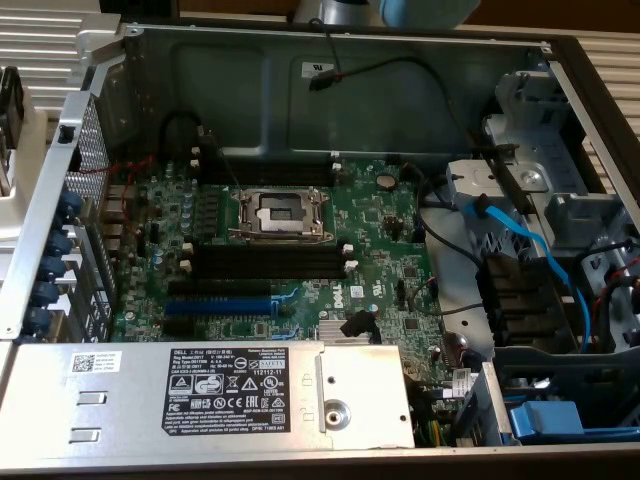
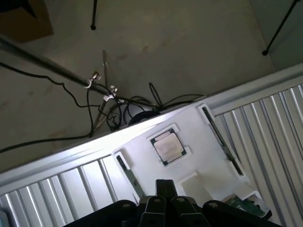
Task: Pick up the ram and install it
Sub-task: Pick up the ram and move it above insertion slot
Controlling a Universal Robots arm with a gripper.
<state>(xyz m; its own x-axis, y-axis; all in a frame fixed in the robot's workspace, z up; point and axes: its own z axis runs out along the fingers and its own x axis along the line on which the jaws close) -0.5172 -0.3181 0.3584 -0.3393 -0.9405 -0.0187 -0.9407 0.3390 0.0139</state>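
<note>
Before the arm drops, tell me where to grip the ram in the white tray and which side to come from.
Probably across its two flat faces, coming down from above. The ram shows to the wrist camera as thin dark strips in slots along two sides of the white tray, so it seems to stand on edge, leaving the flat faces to pinch. Part is hidden.

You've got the arm [image 1: 420, 10] at the exterior view's top edge: silver-grey joint w/ a pale blue cap. In the wrist view, your gripper [image 2: 164, 190] is matte black, w/ rounded, knuckle-like lobes.
</note>
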